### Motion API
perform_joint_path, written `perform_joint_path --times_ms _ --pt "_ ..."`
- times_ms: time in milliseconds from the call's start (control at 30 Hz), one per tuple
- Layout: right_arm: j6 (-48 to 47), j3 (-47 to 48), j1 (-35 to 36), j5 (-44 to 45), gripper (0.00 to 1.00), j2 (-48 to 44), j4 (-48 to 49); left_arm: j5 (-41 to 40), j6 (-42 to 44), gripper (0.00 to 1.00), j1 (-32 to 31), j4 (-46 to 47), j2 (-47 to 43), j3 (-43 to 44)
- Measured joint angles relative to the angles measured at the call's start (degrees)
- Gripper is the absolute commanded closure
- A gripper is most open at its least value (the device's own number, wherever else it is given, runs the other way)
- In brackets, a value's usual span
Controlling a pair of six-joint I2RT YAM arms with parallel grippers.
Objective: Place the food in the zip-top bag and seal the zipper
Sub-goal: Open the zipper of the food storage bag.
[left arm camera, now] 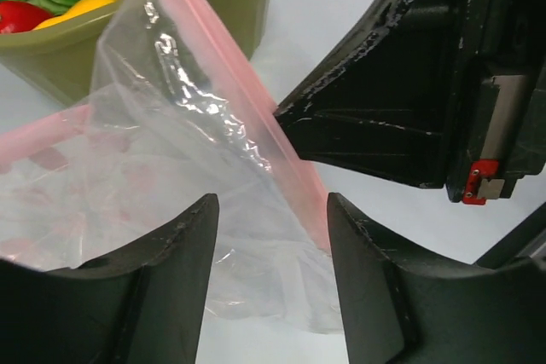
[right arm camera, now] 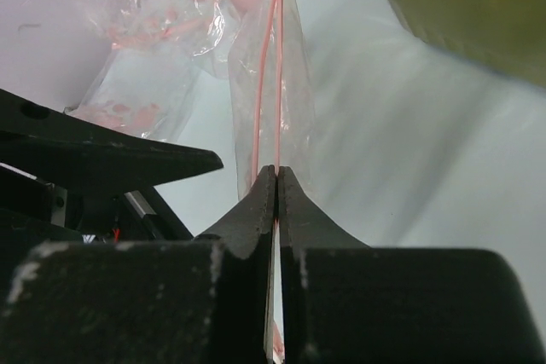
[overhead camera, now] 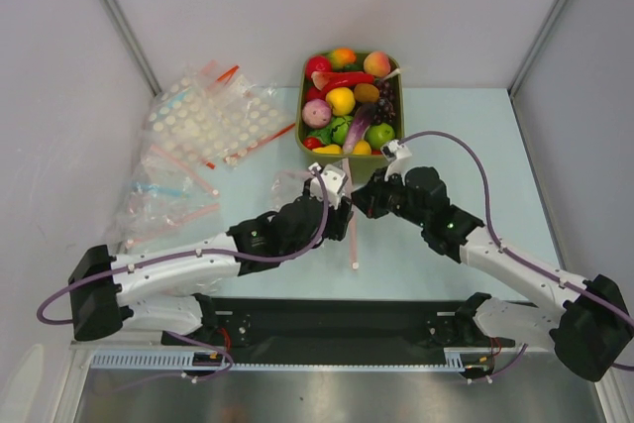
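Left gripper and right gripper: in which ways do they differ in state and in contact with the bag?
Fingers: the left gripper holds its black fingers apart; the right gripper has its black fingers pressed together. Contact: the clear thin plastic zip-top bag only passes through the left gripper's gap, unclamped; the right gripper pinches the pale pink-red zipper strip. Shared: both meet at this bag, near the olive-green plastic tub.

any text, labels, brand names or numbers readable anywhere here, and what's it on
None can be read in any view.
The zip-top bag, its pink zipper, the olive-green tub and the dotted bags carry no lettering.
The red tab on the right gripper is also blank.
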Motion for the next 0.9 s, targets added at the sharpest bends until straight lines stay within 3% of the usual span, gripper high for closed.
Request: perform_joint_path --times_ms 267,600,900 --pt "-2.5 0.0 4.2 3.1 0.98 -0.5 1.0 1.0 -0.7 0.5 -0.2 -0.2 0.1 -0.1" --pt "-3.8 0.0 6.8 7.0 0.98 -0.6 1.6 0.7 -0.9 0.81 -0.2 -1.1 1.1 -0.1" --pt "-4.5 0.4 7.1 12.5 0.96 -0.7 0.2 0.0 -1.4 0.83 -0.2 -2.7 1.9 0.2"
